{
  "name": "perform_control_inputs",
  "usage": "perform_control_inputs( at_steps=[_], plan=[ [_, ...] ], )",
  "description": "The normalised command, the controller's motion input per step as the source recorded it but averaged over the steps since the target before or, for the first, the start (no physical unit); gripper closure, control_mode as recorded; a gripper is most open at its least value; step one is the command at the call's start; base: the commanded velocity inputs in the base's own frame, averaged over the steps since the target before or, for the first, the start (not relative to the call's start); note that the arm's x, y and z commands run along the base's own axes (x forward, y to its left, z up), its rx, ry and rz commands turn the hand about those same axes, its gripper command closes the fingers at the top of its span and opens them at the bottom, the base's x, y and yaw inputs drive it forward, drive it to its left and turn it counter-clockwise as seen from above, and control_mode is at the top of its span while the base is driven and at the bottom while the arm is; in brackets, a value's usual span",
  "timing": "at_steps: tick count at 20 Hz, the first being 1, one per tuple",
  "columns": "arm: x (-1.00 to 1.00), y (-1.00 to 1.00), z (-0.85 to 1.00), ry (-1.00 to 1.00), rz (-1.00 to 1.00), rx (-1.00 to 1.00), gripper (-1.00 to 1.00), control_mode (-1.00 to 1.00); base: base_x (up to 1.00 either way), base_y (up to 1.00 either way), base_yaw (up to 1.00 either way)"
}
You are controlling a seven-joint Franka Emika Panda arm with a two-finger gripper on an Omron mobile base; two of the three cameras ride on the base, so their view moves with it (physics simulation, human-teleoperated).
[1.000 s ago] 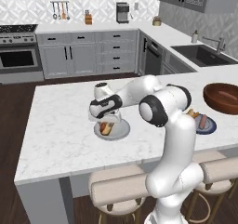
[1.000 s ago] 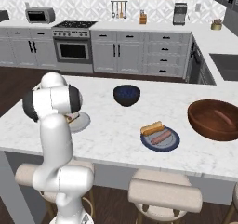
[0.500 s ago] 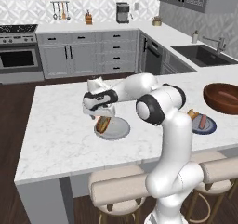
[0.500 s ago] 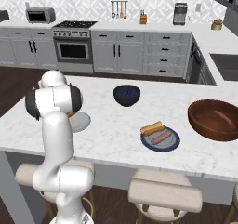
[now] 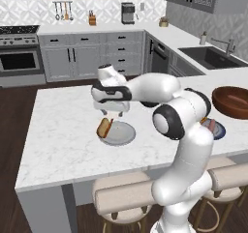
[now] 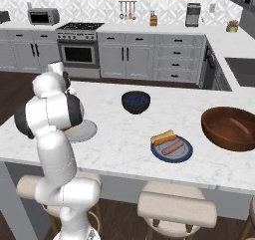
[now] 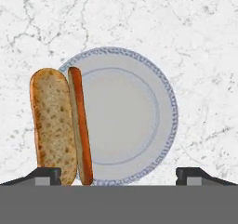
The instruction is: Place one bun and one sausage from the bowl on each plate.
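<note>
Bun on light grey plate; fingers spread wide, holding nothing.
Bun (image 7: 52, 124) halves lie parallel, touching, overhanging the plate (image 7: 139, 125) rim; bare marble surface (image 7: 204, 42) surrounds it.

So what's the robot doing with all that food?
It's making hot dog plates. Its open fingers hang above the light grey plate, where a split bun lies along one edge. The dark blue plate already has a bun and a sausage. One more sausage sits in the big wooden bowl.
</note>
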Motion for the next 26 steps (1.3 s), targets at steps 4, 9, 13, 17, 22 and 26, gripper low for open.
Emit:
perform_control_inputs(
  at_steps=[4, 9, 13, 17, 22, 26],
  plan=[
    [-1.0, -0.98, 0.49, 0.06, 0.0, 0.02, -1.0, -1.0, 0.0, 0.0, 0.0],
    [-1.0, -0.78, 0.37, 0.09, 0.0, 0.01, -1.0, -1.0, 0.0, 0.0, 0.0],
    [-1.0, -0.29, 0.37, 0.05, 0.01, 0.01, -1.0, -1.0, 0.0, 0.0, 0.0],
    [-1.0, -0.22, 0.27, 0.02, 0.04, 0.0, -1.0, -1.0, 0.0, 0.0, 0.0],
    [0.0, 0.0, 0.0, 0.0, 0.0, 0.0, -1.0, 1.0, -0.8, -0.93, 0.02],
    [0.0, 0.0, 0.0, 0.0, 0.0, 0.0, -1.0, 1.0, 0.18, -1.0, 0.07]
  ],
)
